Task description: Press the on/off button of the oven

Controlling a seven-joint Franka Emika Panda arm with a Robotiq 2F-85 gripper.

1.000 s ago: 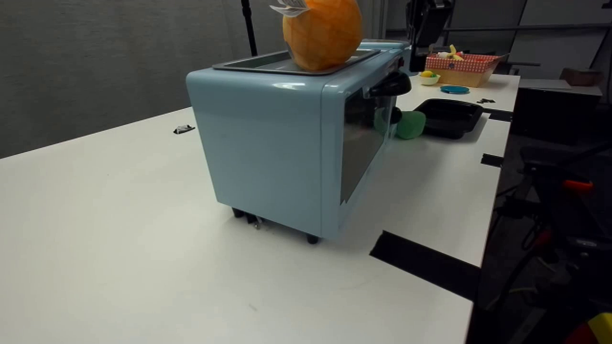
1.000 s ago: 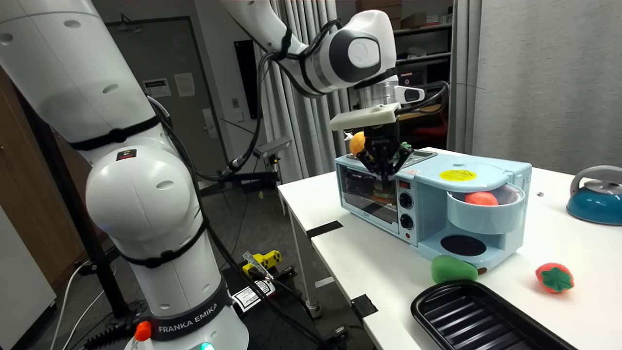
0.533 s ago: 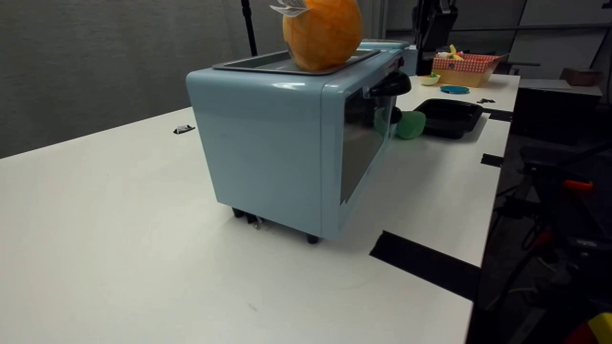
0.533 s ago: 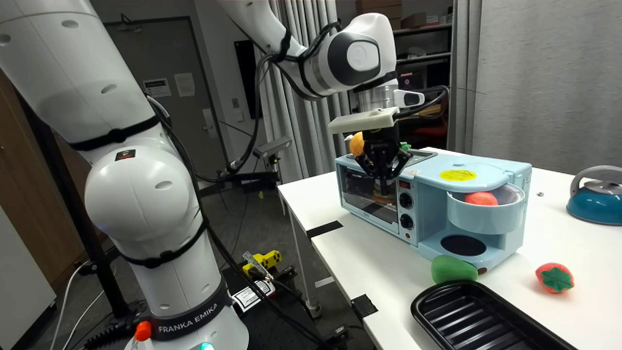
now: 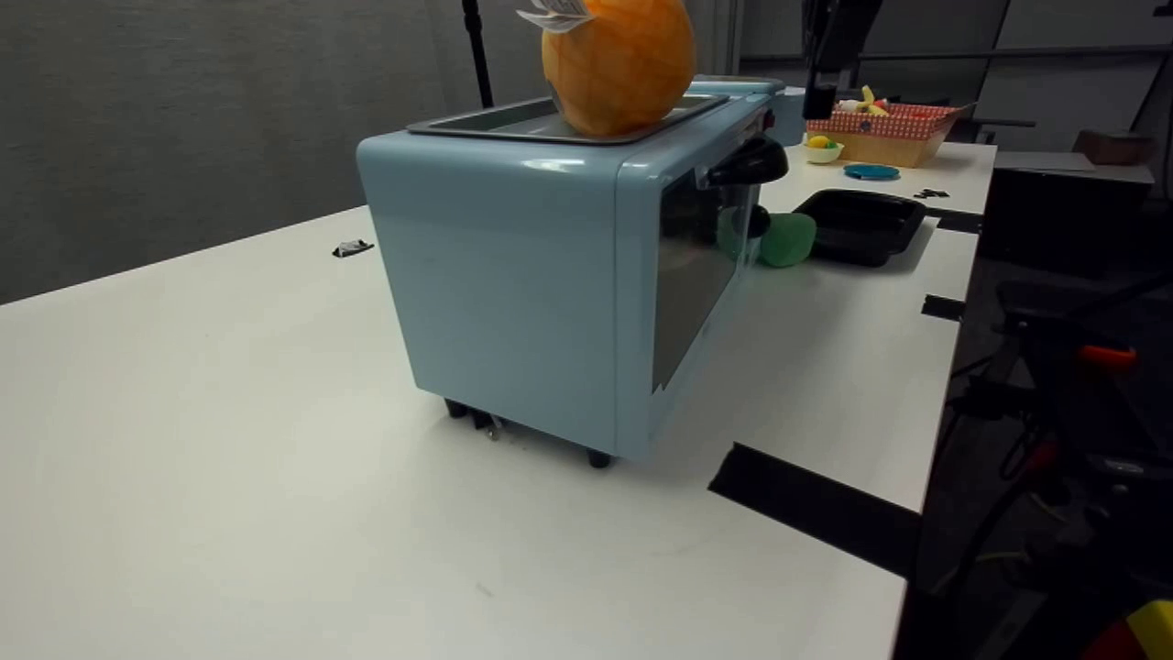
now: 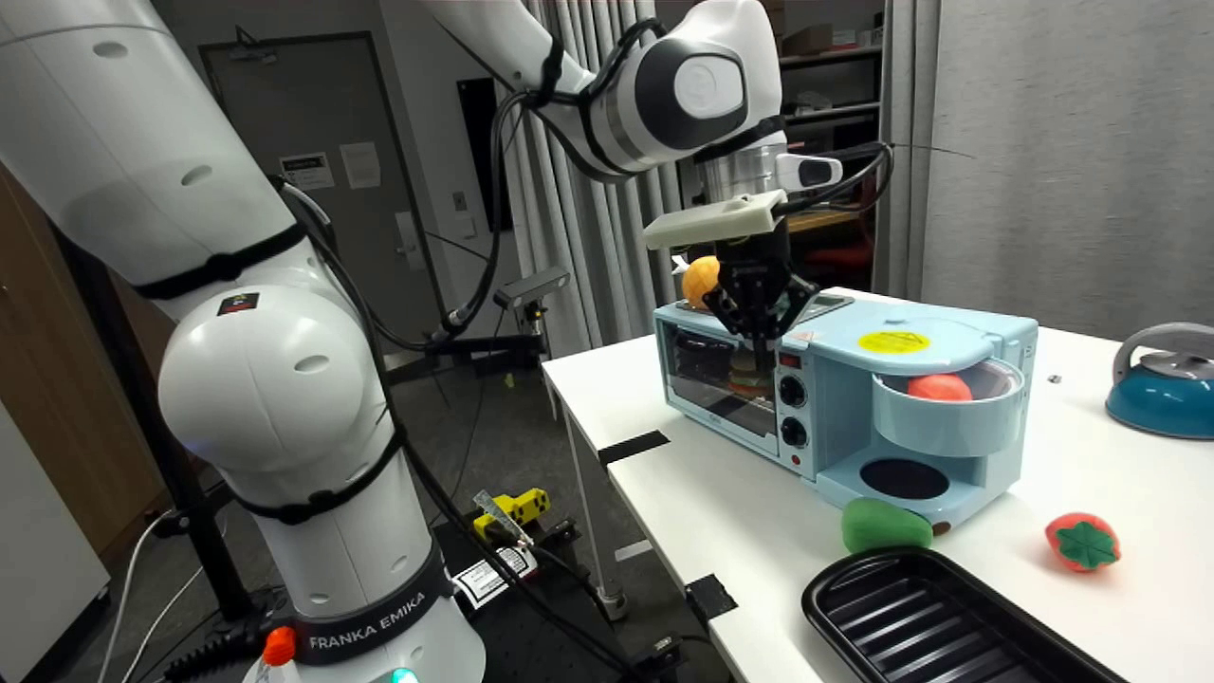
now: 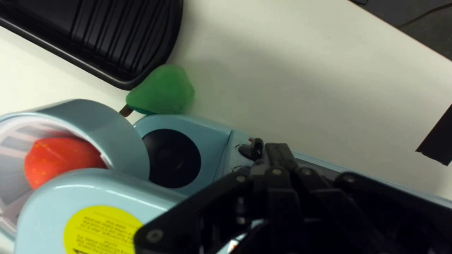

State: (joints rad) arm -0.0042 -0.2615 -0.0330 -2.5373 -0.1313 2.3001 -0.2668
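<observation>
Gripper [image 7: 279, 150]: fingers together, presumably for poking.
Oven [image 6: 836, 403]: red switch [image 6: 790, 361], gripper's three o'clock in an exterior view; likely target.

My hand [image 6: 762, 363] is black. Toaster oven [image 5: 495, 275]: pale blue. Warning label [image 6: 894, 342]: yellow. Surface [image 5: 229, 458]: white. Basket cloth [image 5: 893, 124]: red-and-white check.
</observation>
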